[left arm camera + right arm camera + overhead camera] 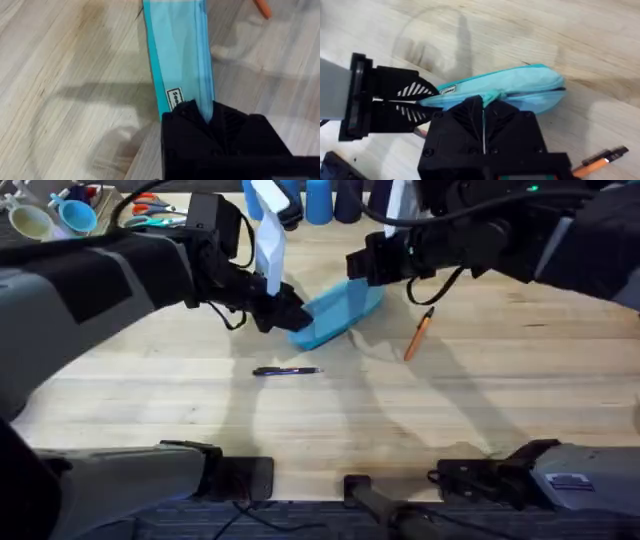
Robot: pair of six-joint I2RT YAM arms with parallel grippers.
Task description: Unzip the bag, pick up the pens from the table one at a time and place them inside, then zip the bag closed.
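Two arm bases at near edge of worktop point(150, 410). Dark pen point(287, 371) lying flat on bare wood nearest the bases, roughly centre, apart from everything else. Farther back, orange pen point(419, 335) with black tip lying angled on the wood, right of the pouch, not touching it; visible too in right wrist view point(600, 163) and as an orange end in left wrist view point(263, 8). Light blue bag point(338, 313) mid-worktop, slanted, held at its near-left end and at the zipper near its middle. Left hand point(285, 313) clamped on the bag's near-left end, black fingers point(195, 117) pinched onto the fabric beside the small label, bag point(180, 50) stretching away from it. Right hand point(362, 264) near the bag's middle, fingers point(470, 117) closed together on the zipper line of the bag point(520, 82), apparently on the teal pull. Left hand point(395, 102) seen opposite in right wrist view. Zipper looks partly open, from the pull to the bag's right end. Blue cups point(318, 200) and scissors point(150, 215) at far edge.
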